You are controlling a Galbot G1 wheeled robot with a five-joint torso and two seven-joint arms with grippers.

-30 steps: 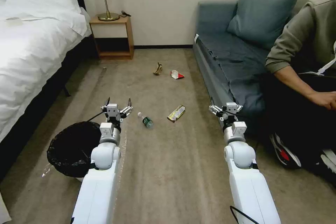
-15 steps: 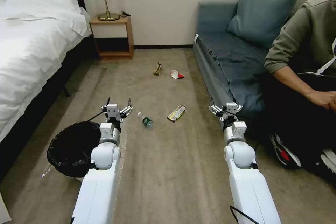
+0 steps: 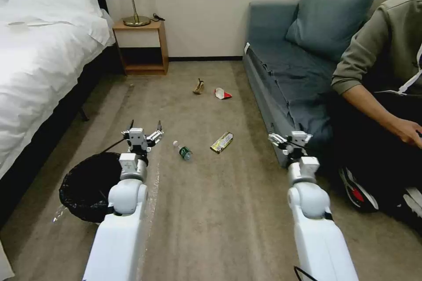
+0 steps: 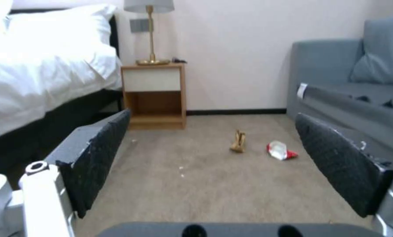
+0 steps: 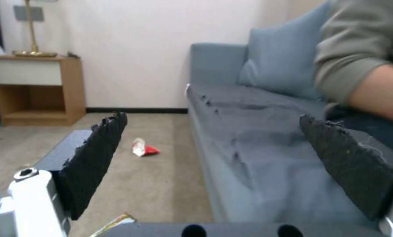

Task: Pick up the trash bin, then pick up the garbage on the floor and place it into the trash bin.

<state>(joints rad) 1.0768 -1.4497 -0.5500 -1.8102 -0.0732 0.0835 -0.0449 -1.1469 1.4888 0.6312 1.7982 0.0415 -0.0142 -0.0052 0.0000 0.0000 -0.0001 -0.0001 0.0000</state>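
Both arms shifted outward; left gripper (image 3: 144, 130) (like the right, wide open, empty) may nudge trash bin (image 3: 85, 186) just behind-left, tipping it.

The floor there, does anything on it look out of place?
Yes: litter lies scattered on the carpet. A clear bottle and gold wrapper lie near the grippers; a tan scrap and crushed red-and-white carton farther off.

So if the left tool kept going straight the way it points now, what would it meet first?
The way looks free nearby: the open left tool points over bare carpet. Farther on, roughly in line, lies the tan-brown scrap, the red-and-white carton beside it; depth is unclear.
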